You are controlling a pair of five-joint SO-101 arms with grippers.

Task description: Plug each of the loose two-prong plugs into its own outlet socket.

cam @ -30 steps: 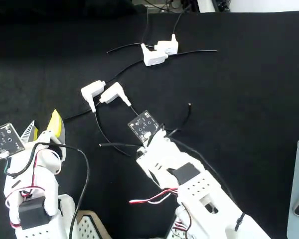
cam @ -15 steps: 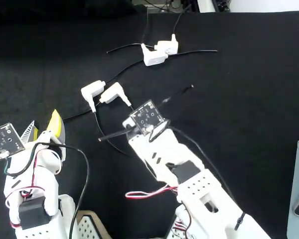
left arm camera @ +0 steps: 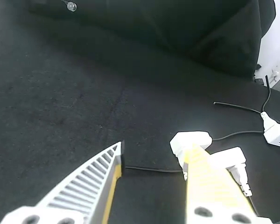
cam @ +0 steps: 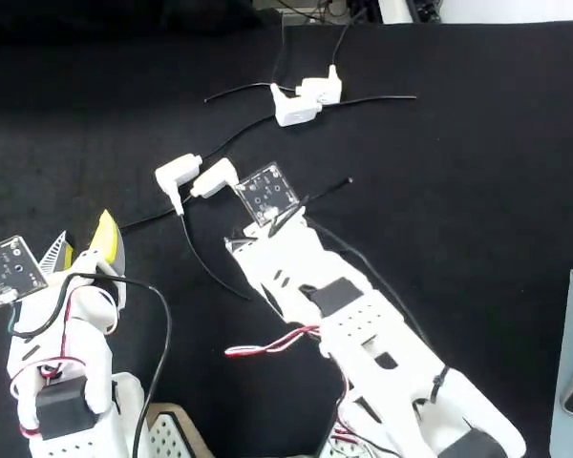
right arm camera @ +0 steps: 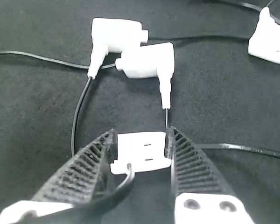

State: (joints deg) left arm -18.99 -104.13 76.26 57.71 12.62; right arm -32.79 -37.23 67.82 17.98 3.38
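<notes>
Just now the right arm has stretched forward. A second ago its wrist was well short of the near plug (cam: pixel 215 177); now it sits just beside it. The right hand (right arm camera: pixel 140 137) has carried the socket (right arm camera: pixel 142 151) along, pinched between both fingers, and the loose black cord (cam: pixel 325 191) on the side of the near plug away from the far plug has swung with it. The near plug and the far plug (cam: pixel 179 174), which touches it, have not shifted. The left hand (left arm camera: pixel 154 149) has stayed spread and empty, well short of the near plug on the far plug's side.

So the socket is being brought to a plug, and as I judge it no plug is seated yet.

The socket's long axis runs from one finger to the other, across the hand. Its two slots face up at the wrist camera, not toward the near plug just ahead. Whether it rests on the surface (right arm camera: pixel 233 93) or hangs just above it, I cannot tell.

The near plug lies flat with its body crosswise to the hand and its cord stub pointing back at the socket. Its prongs probably point away or sideways, though they are too small to make out. Either the socket must tip toward the plug or the plug must be lifted.
</notes>
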